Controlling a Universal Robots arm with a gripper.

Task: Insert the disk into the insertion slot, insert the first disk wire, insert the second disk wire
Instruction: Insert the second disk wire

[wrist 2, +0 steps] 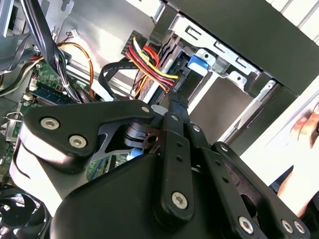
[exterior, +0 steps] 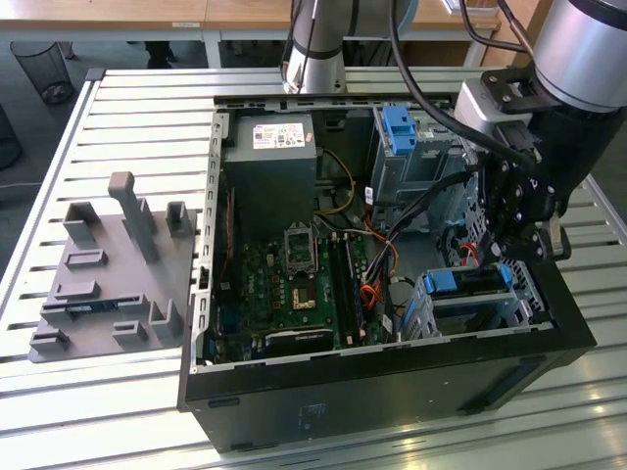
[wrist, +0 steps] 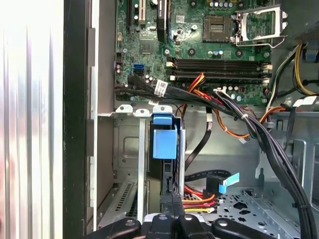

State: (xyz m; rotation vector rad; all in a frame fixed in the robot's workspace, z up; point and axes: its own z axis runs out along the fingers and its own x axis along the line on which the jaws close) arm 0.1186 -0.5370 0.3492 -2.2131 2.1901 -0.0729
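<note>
— Claw (wrist 2: pixel 174 101) links sit closest to the lens in the second wrist view, black and bolted. What do the tips hold?
— They are pinched together on the plug of the red-yellow wire (wrist 2: pixel 149 60), right at the blue end of the disk (wrist 2: pixel 198 63). I can't tell whether the plug is seated.
— Where is the disk?
— In the slot (wrist 2: pixel 224 54). In the exterior view its blue rail lies level in the cage, at the near corner of the case (exterior: pixel 392 382) on the exterior view's right. The claw hangs just above it.
— What does the first wrist view add?
— It shows the blue carrier end-on between the slot's silver walls, with the board (wrist: pixel 209 55) beyond. A black wire (wrist: pixel 209 178) with a light-blue tab lies loose on perforated metal, just beside the claw.
— And the exterior view?
— It takes in the slatted table (exterior: pixel 118 108). A grey fixture (exterior: pixel 108 274) stands at that view's left, right beside the case. Farther back in the case is a taller bay (exterior: pixel 421 166) with a blue latch (exterior: pixel 400 125).
</note>
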